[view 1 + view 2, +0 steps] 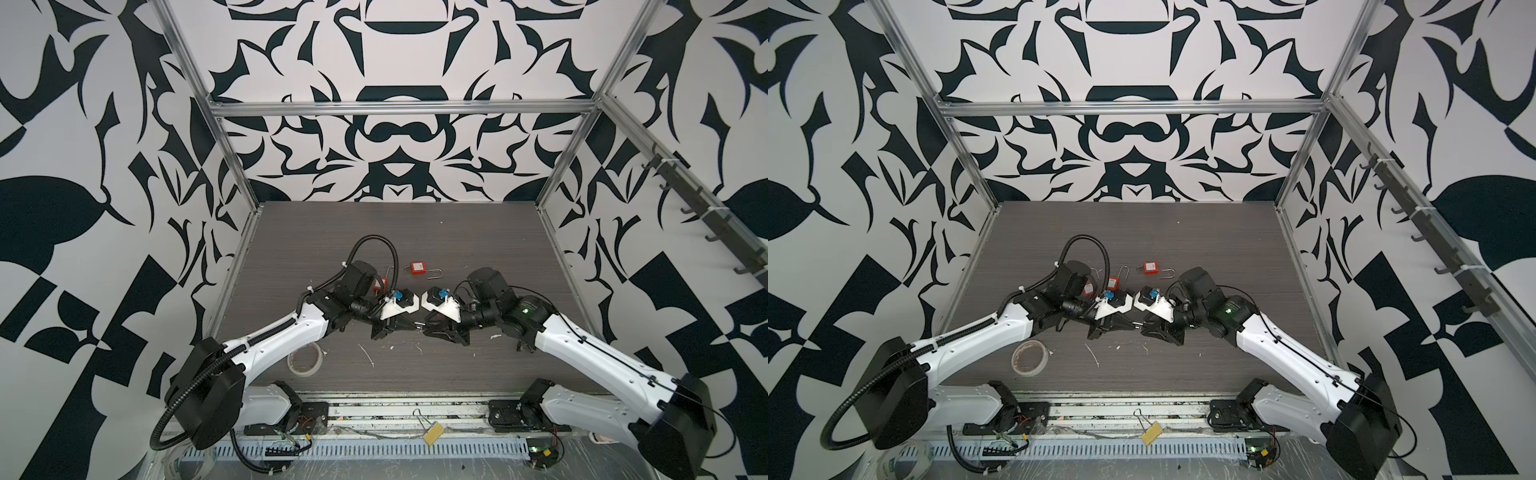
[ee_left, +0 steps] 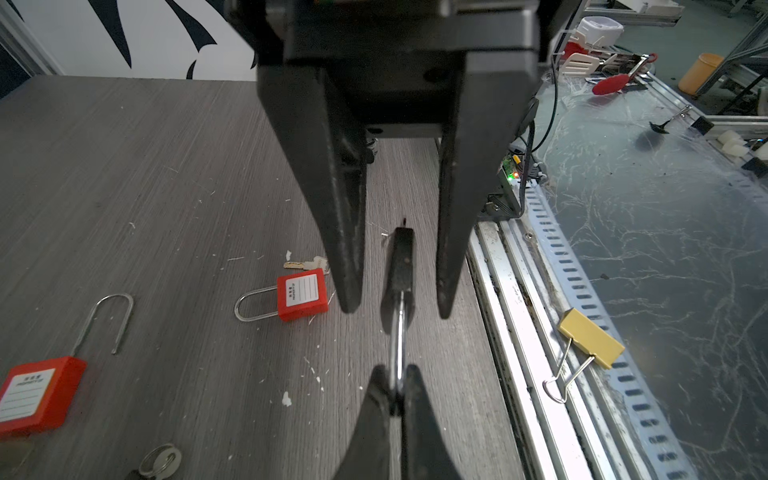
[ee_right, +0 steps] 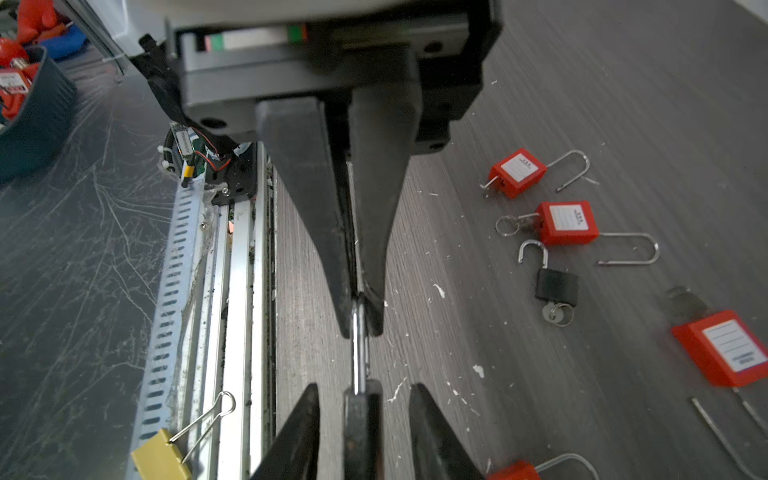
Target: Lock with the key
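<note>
- The left gripper [image 2: 395, 376] is pinched tight on the silver shackle [image 2: 398, 345] of a black padlock [image 2: 401, 266]; both fingertips press on the loop.
- The right gripper [image 3: 363, 390] is parted. One finger stands on each side of the padlock's body, with a gap showing on both sides, so it grips nothing.
- The black padlock hangs lengthwise between the two grippers, shackle toward the left one and body toward the right one. It appears to be off the table [image 1: 457, 232].
- In both top views the grippers meet tip to tip over the near middle of the table.
- Whether a key sits in the held padlock cannot be told.
- A red padlock [image 2: 301, 293] lies flat on the table with its shackle pushed in, and a loose key [image 2: 307, 262] lies just beside it.
- Several more red padlocks lie scattered nearby, their shackles swung open.
- A small black padlock [image 3: 556, 286] lies among them with its shackle open and a key ring [image 3: 559, 313] at its base.
- A tape roll [image 1: 1029, 357] lies near the left arm.
- A yellow binder clip [image 2: 590, 338] rests on the metal rail by the table's front edge.
</note>
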